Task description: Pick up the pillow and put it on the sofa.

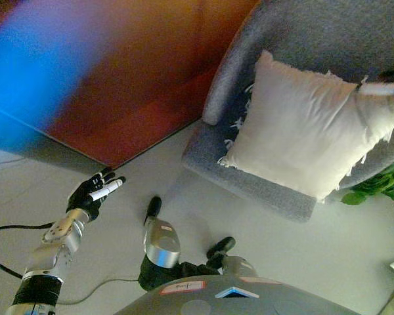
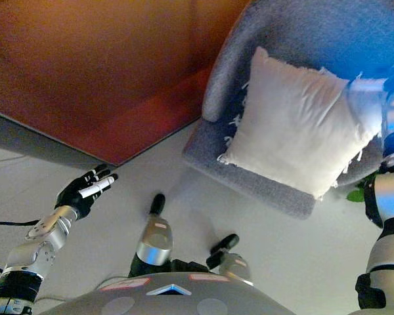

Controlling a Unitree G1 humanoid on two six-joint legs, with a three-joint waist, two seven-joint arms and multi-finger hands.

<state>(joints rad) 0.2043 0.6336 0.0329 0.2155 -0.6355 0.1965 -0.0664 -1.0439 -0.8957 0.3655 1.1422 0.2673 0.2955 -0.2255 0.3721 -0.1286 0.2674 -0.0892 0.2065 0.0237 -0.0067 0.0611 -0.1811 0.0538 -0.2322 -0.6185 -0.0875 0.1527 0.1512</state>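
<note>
Pillow (image 1: 308,125): on sofa (image 1: 249,161) seat, leaning on backrest, at 2 o'clock; right hand (image 1: 387,87) at its upper corner, grip cannot be told; left hand (image 1: 93,191) at 8 o'clock, fingers straight, empty; step: placing, seemingly near done; next: release, withdraw.

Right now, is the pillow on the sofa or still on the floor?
On the sofa. The white pillow leans against the grey sofa's backrest, its lower edge on the seat, clear of the floor.
</note>
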